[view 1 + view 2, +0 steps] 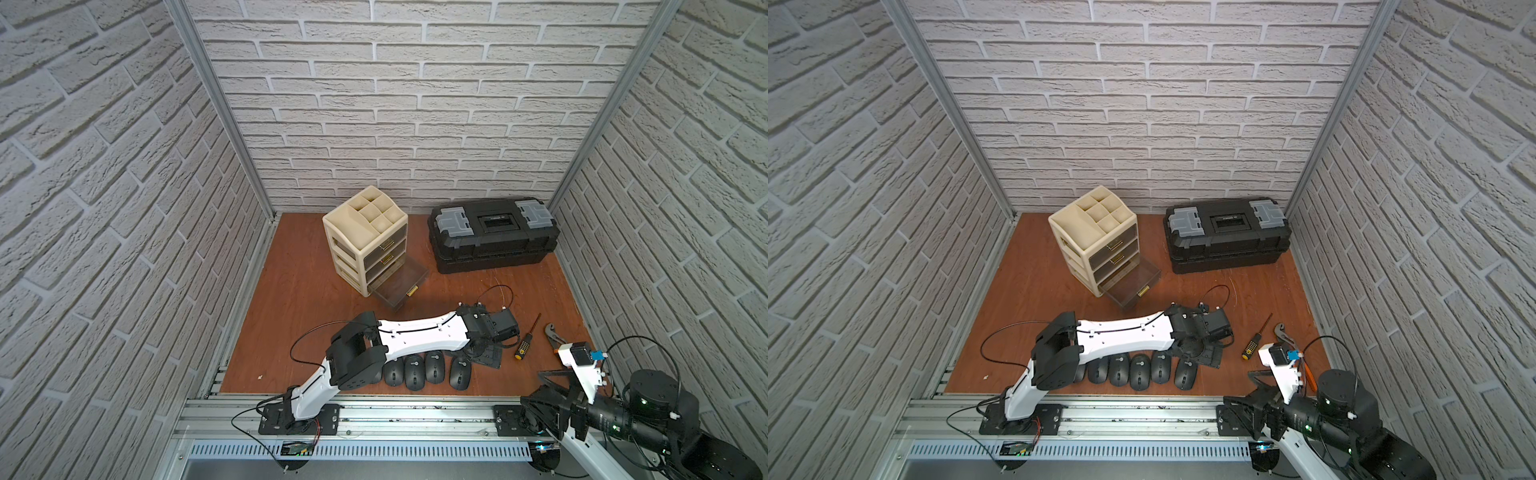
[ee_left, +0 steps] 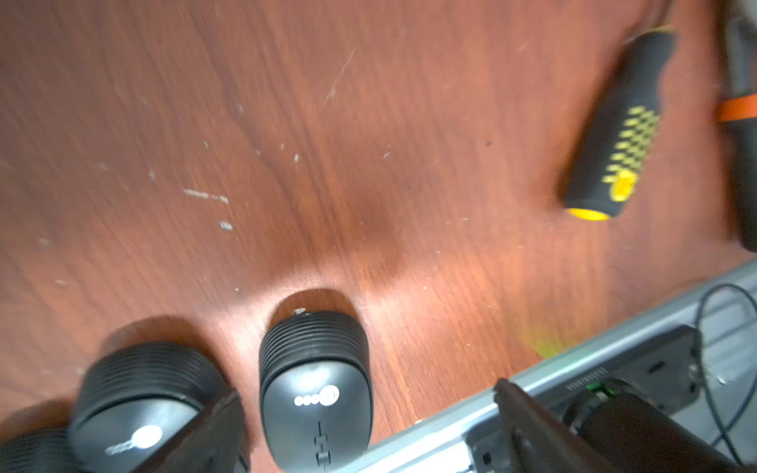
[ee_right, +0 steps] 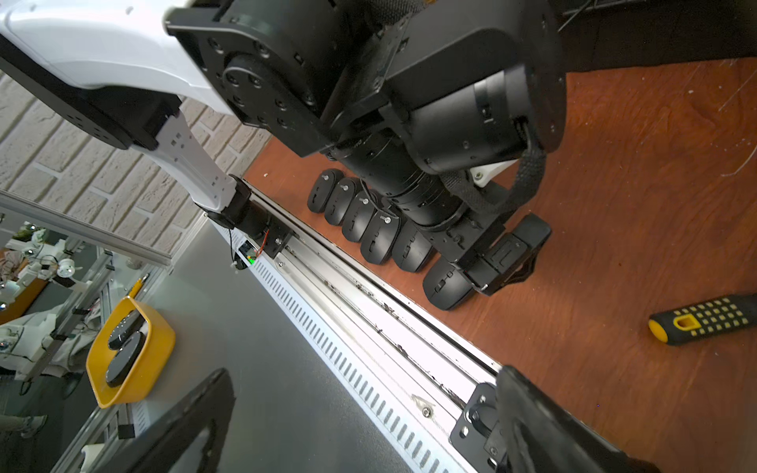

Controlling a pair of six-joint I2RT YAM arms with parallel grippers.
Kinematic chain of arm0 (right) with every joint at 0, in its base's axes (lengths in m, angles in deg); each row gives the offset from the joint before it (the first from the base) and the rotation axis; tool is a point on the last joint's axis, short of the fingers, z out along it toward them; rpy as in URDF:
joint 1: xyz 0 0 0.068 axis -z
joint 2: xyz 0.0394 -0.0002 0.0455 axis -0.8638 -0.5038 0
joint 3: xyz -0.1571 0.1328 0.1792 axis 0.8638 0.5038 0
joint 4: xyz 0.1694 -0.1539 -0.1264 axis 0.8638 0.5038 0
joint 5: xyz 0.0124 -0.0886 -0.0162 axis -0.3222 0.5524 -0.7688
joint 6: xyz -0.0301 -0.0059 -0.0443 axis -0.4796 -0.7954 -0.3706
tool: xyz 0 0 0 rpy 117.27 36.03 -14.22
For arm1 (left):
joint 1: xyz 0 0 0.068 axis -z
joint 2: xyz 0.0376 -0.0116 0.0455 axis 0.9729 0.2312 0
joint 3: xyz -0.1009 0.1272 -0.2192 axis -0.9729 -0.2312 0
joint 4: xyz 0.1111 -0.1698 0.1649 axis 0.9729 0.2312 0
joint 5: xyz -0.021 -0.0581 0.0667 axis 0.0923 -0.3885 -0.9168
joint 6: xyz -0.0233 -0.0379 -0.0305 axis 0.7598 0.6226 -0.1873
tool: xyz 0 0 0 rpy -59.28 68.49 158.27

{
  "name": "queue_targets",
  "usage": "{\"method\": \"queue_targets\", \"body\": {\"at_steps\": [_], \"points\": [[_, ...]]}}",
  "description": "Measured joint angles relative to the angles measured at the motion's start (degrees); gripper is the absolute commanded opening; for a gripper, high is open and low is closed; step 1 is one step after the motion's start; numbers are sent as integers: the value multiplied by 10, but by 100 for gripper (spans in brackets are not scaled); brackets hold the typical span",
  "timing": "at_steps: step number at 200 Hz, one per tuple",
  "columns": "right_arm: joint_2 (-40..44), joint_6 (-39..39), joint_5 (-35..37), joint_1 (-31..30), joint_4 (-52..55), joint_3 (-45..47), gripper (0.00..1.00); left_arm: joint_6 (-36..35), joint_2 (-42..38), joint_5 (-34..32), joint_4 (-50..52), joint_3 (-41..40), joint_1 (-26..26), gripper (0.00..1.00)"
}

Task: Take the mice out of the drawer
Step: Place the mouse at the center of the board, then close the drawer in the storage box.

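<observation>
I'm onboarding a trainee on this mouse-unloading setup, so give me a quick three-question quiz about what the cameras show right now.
1. True or false: the organizer's bottom drawer stands pulled out.
2. In the right wrist view, how many mice lie in the row?
3. The left gripper is: A shut on a mouse; B open over the row's end mouse; C inside the drawer.
Key: 1 true; 2 six; 3 B.
</observation>
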Motion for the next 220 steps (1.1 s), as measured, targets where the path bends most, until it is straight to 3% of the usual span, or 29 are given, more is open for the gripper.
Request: {"method": "queue_targets", "body": {"at_steps": [42,77,143,220], "points": [[-3,49,7,0,-101,3,100,-85,-80,-34,15,24,-17,98],[-11,90,29,0,-191,22,100,-172,-175,-38,8,6,-74,98],[-120,133,54,0,-332,101,100,-337,-273,28,1,-28,-258,98],[-361,166,62,0,-534,170,92,-467,-288,79,-1,38,-500,98]]}}
